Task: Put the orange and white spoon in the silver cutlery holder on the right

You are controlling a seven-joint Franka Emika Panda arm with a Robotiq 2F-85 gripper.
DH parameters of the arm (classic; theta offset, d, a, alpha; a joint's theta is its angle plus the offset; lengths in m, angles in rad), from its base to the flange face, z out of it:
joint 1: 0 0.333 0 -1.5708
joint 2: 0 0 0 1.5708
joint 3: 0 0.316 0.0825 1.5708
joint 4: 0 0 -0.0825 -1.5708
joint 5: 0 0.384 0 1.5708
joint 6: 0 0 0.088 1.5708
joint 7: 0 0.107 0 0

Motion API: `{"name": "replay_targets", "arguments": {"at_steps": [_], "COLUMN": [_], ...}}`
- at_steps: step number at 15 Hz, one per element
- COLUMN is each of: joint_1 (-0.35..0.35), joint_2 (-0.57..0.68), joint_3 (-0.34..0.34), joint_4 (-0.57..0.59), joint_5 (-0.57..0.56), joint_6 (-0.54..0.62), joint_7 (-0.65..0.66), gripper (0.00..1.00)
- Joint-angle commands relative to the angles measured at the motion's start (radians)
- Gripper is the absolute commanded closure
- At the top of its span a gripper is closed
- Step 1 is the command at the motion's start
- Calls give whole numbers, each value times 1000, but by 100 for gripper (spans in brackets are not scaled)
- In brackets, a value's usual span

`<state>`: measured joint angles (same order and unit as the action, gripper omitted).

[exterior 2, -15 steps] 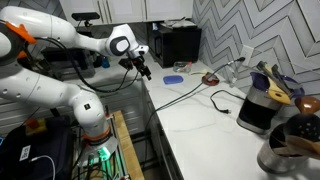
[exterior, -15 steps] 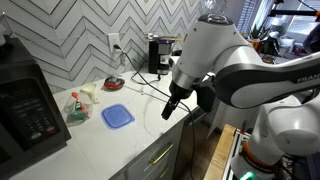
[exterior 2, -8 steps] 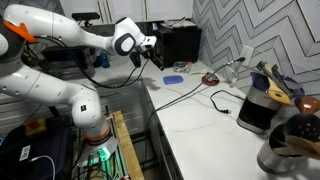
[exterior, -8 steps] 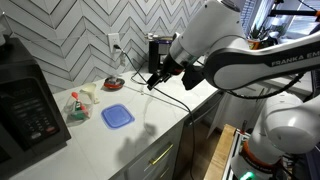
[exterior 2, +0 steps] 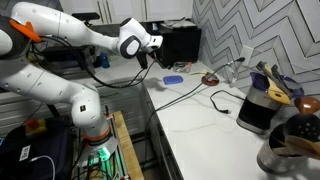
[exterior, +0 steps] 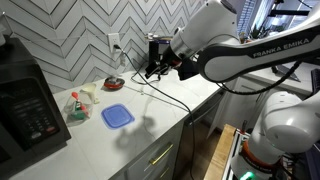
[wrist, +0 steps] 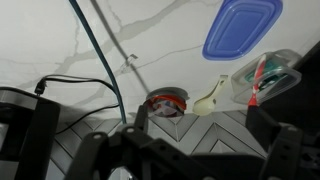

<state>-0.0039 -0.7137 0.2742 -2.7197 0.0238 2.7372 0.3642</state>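
Several cables and a blue lid lie before the tool, jaws spread.

Lid on counter; cup left of it, dish behind, by wall.

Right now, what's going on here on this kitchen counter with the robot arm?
The robot arm's gripper hovers empty above the white counter, near the back wall. The orange and white spoon lies untouched at the green cup. The silver cutlery holder stands at the counter's other end.
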Motion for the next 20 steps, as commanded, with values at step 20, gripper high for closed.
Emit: {"name": "replay_targets", "arguments": {"at_steps": [20], "joint_1": [242], "joint_2": [682], "joint_3": [-218], "joint_4": [588], "joint_5": [408], "joint_6": [-105], "joint_7": [-281], "gripper": [0]}}
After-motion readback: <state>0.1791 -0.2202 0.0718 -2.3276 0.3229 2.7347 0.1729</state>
